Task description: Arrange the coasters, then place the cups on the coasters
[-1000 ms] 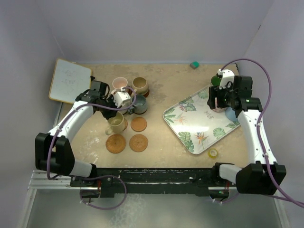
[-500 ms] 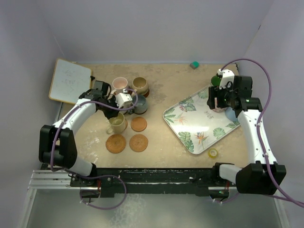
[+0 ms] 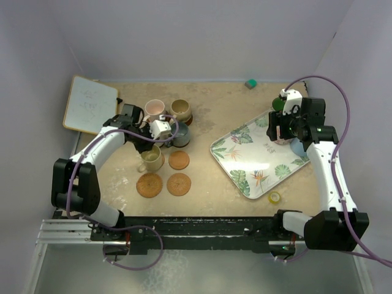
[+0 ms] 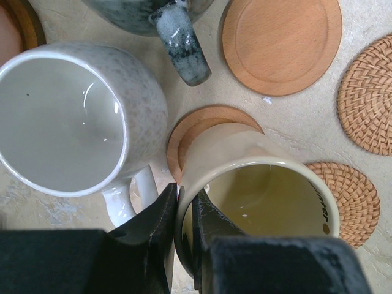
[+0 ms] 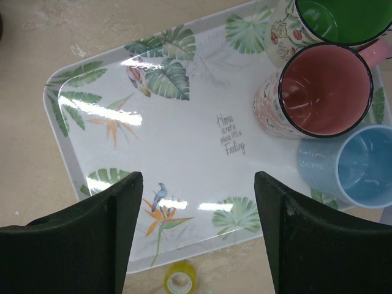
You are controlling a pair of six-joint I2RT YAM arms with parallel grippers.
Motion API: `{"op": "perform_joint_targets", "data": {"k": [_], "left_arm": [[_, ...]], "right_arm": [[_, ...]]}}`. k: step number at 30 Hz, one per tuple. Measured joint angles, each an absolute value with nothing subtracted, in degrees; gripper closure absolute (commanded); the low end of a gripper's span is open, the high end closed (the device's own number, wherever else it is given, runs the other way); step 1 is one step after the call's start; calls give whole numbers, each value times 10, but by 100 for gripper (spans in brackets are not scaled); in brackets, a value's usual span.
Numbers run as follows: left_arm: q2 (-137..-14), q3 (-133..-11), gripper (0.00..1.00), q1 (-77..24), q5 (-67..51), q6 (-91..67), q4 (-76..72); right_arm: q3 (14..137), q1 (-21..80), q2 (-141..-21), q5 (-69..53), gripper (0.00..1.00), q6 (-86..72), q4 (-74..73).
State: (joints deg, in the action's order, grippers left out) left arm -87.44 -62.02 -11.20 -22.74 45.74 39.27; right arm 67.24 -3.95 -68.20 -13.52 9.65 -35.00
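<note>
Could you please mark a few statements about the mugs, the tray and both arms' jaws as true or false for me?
1. The left jaws are shut on the rim of the yellow mug. True.
2. The right jaws grip the red mug. False: they stand open and empty above the tray.
3. The green mug, the red mug and the blue mug stand together at one end of the tray. True.
4. The tape roll lies on the tray. False: it lies on the table, just off the tray's edge.
</note>
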Motion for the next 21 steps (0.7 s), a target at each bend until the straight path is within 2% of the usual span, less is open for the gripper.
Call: {"op": "perform_joint_targets", "data": {"k": [15, 21], "left_arm": [[-893, -627, 97, -111, -227, 462, 376], [-893, -627, 85, -111, -227, 466, 377]], "right_arm": [[672, -39, -683, -144, 23, 97, -350], [672, -39, -683, -145, 23, 97, -350]]}}
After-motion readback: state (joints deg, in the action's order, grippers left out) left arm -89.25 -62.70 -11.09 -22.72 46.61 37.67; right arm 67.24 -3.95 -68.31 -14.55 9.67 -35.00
